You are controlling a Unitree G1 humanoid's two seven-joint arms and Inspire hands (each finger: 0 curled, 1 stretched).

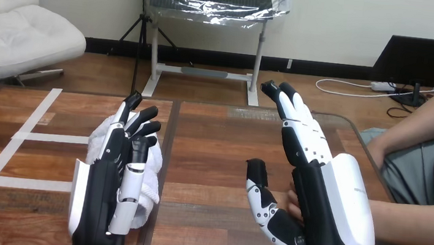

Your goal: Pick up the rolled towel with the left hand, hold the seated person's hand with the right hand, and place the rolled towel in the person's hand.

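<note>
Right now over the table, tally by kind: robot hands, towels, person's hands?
2 robot hands: left hand, right hand
1 rolled towel, white, at the left hand
1 person's hand, partly hidden behind the right hand
Total: 4

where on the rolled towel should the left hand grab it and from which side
Grip the rolled towel round its middle, across the roll, where it looks thickest and most even. It lies roughly lengthwise, running away from the robot, so come from above and from its left, the side the left hand is on. A hold at either end would probably let the soft roll sag.
</note>
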